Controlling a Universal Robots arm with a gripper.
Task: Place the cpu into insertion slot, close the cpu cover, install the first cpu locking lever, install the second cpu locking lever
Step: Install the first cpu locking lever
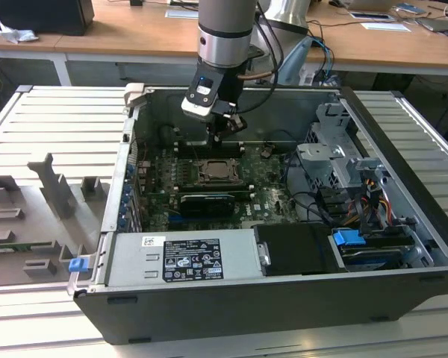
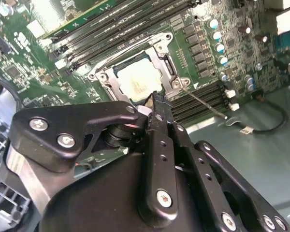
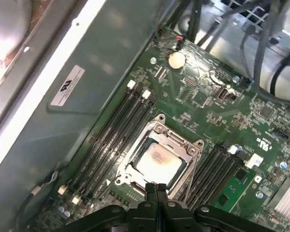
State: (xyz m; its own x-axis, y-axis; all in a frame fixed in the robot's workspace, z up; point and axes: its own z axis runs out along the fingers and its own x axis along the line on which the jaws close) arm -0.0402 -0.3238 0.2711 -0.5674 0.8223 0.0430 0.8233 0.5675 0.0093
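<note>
At the exterior view's left, grey holders point(image 1: 56, 195) stood on the slatted tabletop point(image 1: 45, 119), just beside the open computer case point(image 1: 231, 313). Inside the case, the power supply point(image 1: 183, 257) lay along the near wall. Further back, over the green motherboard point(image 1: 153, 179), my tool point(image 1: 219, 133) hung close above the socket. In the first wrist view its 2 fingers point(image 3: 160, 193) were pressed together with nothing between them, their tips by one edge of the socket. I could not tell whether they touched it. The cpu point(image 3: 157, 162) sat in the socket, its pale top showing through the window of the cpu cover point(image 3: 178, 139), which lay flat over it. In the second wrist view a thin locking lever point(image 2: 203, 102) stretched away from 1 corner of the frame. At the exterior view's right stood the drive cage point(image 1: 332, 142).
</note>
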